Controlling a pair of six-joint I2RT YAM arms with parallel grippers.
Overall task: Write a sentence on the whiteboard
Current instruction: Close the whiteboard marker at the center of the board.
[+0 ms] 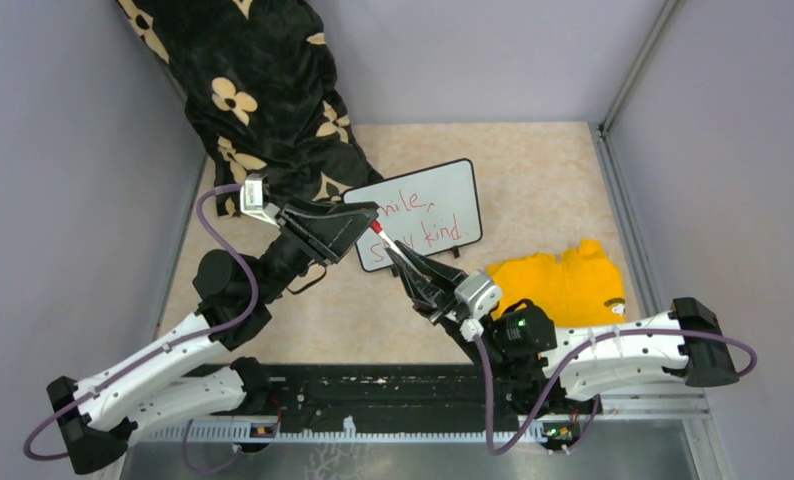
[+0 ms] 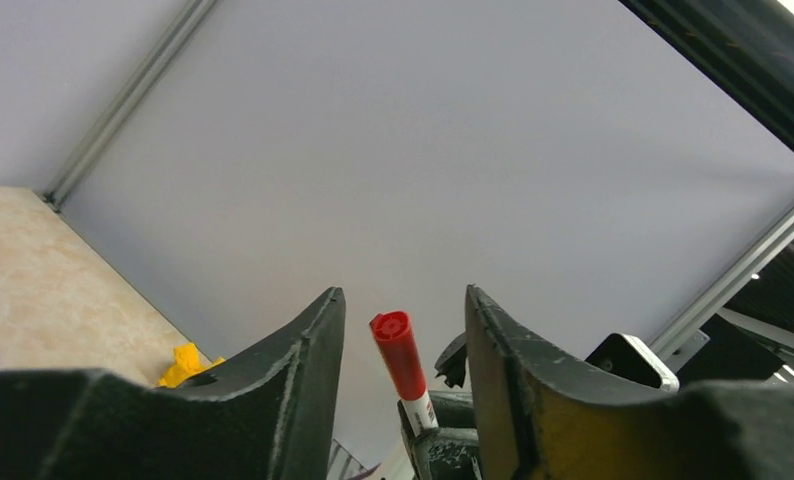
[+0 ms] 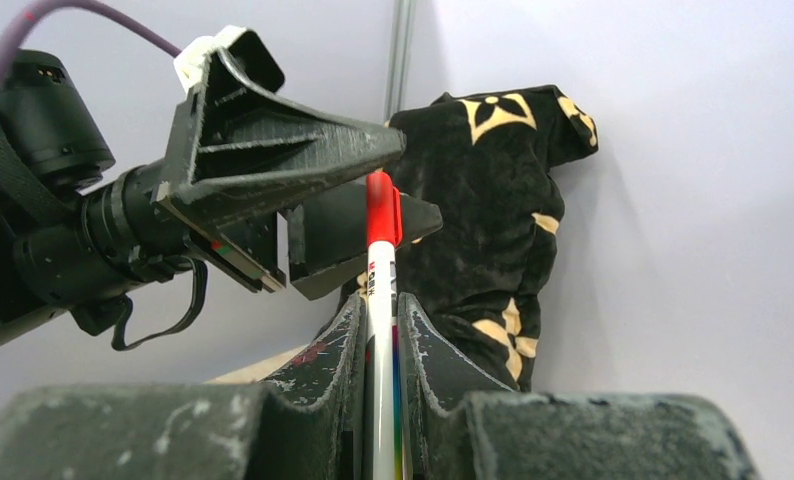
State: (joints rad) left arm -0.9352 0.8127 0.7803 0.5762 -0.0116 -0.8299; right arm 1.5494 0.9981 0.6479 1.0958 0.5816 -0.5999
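The whiteboard lies tilted at mid-table, and the left arm covers its left end. The sentence is in red marker; "mile," and "kind." show, the rest is partly hidden by the arms. My right gripper is shut on a white marker and holds it raised over the board's lower left corner, red cap pointing outward. It also shows in the right wrist view. My left gripper is open, and its fingers stand either side of the cap with gaps on both sides. It also shows in the left wrist view.
A black cloth with cream flowers is heaped at the back left, touching the board's left end. A yellow cloth lies right of the board, by the right arm. Grey walls close in the table on three sides.
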